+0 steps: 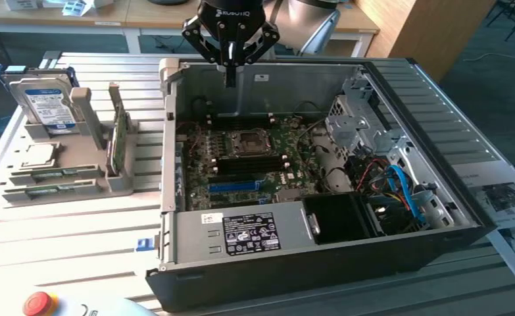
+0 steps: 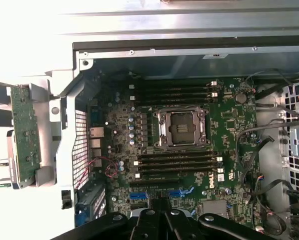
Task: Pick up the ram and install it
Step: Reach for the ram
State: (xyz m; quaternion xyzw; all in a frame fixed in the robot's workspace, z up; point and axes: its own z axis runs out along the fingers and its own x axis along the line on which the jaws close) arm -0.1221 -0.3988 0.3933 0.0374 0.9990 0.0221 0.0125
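Two thin green ram sticks (image 1: 60, 173) (image 1: 51, 191) lie flat in slots of the grey holder (image 1: 108, 185) at the exterior view's left, outside the case. My gripper (image 1: 230, 80) hangs over the far wall of the open computer case (image 1: 327, 253), well away from the sticks, its fingers shut together with nothing seen between them. In the wrist view the gripper (image 2: 161, 210) points down at the motherboard (image 2: 229, 125), where black memory slots (image 2: 177, 167) run on both sides of the bare processor socket (image 2: 181, 127).
A blue-labelled hard drive (image 1: 45, 102) and a larger green card (image 1: 117, 141) stand on edge in the holder. Cables (image 1: 398, 187) and a drive cage (image 1: 358, 125) fill the case's right side. A red stop button (image 1: 38, 303) sits near the front. Papers (image 1: 512, 204) lie at the right.
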